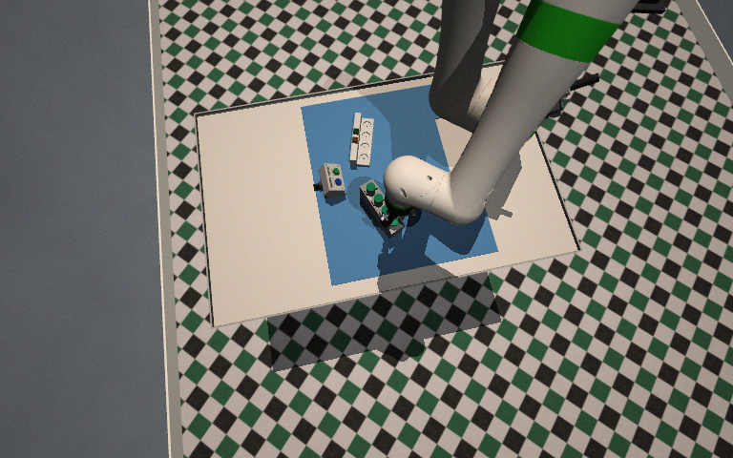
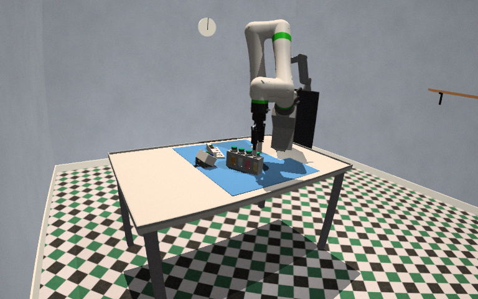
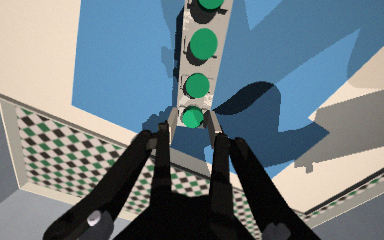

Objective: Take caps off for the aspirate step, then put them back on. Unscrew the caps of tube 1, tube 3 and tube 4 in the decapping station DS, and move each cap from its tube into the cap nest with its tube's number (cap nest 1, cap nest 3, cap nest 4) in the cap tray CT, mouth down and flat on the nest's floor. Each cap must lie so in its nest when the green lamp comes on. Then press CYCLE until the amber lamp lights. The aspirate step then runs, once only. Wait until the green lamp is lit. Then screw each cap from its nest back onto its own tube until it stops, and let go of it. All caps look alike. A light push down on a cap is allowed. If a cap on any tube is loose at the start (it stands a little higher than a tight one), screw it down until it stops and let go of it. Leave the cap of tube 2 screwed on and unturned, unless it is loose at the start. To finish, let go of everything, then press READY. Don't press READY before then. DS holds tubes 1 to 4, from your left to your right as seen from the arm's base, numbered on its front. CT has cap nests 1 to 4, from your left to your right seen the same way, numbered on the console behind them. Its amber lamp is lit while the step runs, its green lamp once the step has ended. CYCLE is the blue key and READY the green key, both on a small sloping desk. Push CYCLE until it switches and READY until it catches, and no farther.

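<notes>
The decapping station DS [image 1: 371, 207] [image 2: 243, 164] [image 3: 181, 75] stands on the blue mat with a green cap on each of its tubes. My gripper [image 1: 387, 216] [image 2: 256, 147] [image 3: 193, 116] points straight down over the end tube nearest the arm's left. Its fingers stand on either side of that tube's cap [image 1: 395, 221] [image 2: 258, 153] [image 3: 192, 117], with a small gap on each side, so it is open. The neighbouring caps [image 3: 197, 85] [image 3: 204, 45] stand in a row beyond it. The cap tray CT [image 1: 366, 141] [image 2: 218, 152] lies farther off, its nests empty.
The small sloping desk [image 1: 326, 174] [image 2: 205, 157] with the blue key [image 1: 338, 182] and the green key [image 1: 335, 171] stands beside DS. CT's console [image 1: 355, 135] runs along the tray. The arm's wrist [image 1: 421, 186] hangs over DS and hides part of it.
</notes>
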Tool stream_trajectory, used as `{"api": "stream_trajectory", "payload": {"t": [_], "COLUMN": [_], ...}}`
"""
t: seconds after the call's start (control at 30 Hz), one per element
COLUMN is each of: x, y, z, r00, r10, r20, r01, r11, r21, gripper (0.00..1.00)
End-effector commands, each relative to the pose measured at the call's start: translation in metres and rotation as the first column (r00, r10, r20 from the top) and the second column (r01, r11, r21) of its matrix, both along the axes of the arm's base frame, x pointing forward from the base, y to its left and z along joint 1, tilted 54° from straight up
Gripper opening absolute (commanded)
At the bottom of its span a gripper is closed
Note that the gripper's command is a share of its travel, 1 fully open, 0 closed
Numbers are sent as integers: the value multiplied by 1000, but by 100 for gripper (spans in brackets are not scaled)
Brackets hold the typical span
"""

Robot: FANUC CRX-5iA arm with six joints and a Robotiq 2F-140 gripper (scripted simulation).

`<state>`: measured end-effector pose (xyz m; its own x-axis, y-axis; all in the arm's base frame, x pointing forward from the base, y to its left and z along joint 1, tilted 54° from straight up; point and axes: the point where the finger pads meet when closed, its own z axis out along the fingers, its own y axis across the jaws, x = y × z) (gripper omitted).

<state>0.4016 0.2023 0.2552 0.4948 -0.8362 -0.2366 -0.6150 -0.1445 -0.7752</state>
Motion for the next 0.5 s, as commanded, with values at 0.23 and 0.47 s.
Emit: {"api": "stream_trajectory", "payload": {"t": [0.23,0.47], "x": [0,0], "y": [0,0], "z": [0,0], "r00": [902,900], "r10": [-289,-293], "r20": [-319,-323], "r01": [379,384], "r11": [885,882], "r21": [269,271], "gripper": [35,35]}}
